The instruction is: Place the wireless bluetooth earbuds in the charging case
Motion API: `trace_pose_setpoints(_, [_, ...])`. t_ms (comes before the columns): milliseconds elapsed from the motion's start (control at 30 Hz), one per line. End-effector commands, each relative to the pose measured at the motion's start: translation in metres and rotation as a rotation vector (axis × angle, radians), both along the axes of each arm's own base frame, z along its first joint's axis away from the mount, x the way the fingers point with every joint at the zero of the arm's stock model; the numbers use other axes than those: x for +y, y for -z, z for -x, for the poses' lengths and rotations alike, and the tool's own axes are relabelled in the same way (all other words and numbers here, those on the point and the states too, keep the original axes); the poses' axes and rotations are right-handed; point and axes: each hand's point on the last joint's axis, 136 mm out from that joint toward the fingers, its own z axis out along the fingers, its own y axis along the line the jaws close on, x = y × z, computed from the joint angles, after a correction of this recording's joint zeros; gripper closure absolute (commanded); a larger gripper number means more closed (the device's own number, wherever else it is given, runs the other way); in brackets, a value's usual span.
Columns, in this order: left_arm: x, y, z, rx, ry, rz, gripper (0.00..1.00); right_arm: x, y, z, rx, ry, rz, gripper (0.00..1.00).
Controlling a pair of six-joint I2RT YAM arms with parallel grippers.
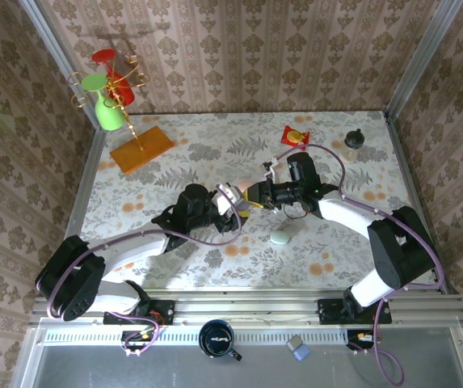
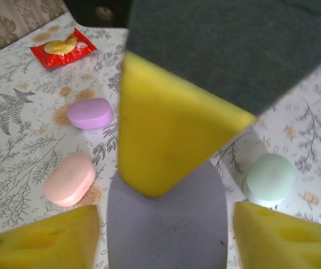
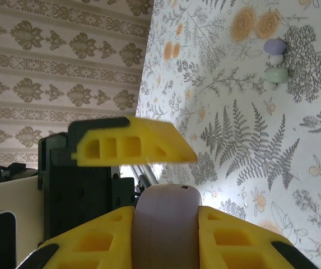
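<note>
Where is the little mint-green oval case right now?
In the top view the mint-green case lies on the floral table, near the middle, just on the near side of the right arm.

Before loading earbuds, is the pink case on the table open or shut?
Shut: the pink case lies as one smooth closed oval, no lid raised, no cavity showing.

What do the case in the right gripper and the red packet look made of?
Lavender case: probably plastic, with a smooth matte finish; its tone is even and there is no glare. Red packet: thin glossy film or foil, going by its crinkles and shine.
</note>
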Motion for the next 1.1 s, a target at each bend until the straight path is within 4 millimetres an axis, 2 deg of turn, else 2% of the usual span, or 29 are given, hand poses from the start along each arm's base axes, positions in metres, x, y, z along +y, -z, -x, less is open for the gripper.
trace_pose_setpoints(0, [-0.002, -0.029, 0.003, -0.115, 0.009, 0.101, 0.1, -0.005, -0.024, -0.004, -0.011, 0.046, -0.078, 0.8])
trace_pose_setpoints(67, [0.0, -0.042, 0.007, -0.159, 0.015, 0.162, 0.04, -0.009, -0.035, -0.008, 0.0, 0.076, -0.135, 0.81])
trace_pose_setpoints(233, [0.007, -0.064, 0.012, -0.248, 0.008, 0.286, 0.01, -0.014, -0.064, -0.012, 0.018, 0.12, -0.276, 0.82])
trace_pose_setpoints(400, [0.012, -0.073, 0.008, -0.295, 0.008, 0.37, 0.0, -0.014, -0.088, -0.016, 0.045, 0.135, -0.402, 0.86])
trace_pose_setpoints(567, [0.018, -0.093, 0.003, -0.327, 0.022, 0.499, 0.0, -0.016, -0.112, -0.019, 0.061, 0.137, -0.544, 0.89])
trace_pose_setpoints(733, [0.02, -0.105, -0.004, -0.307, 0.027, 0.542, 0.0, -0.017, -0.12, -0.018, 0.065, 0.138, -0.587, 0.9])
trace_pose_setpoints(800, [0.02, -0.11, -0.006, -0.304, 0.038, 0.553, 0.01, -0.016, -0.123, -0.016, 0.066, 0.131, -0.592, 0.93])
trace_pose_setpoints(967, [0.019, -0.122, -0.007, -0.304, 0.065, 0.579, 0.06, -0.009, -0.133, -0.013, 0.102, 0.105, -0.616, 1.0])
trace_pose_setpoints(1067, [0.017, -0.125, -0.013, -0.297, 0.068, 0.589, 0.11, -0.004, -0.138, -0.01, 0.091, 0.081, -0.62, 1.0])
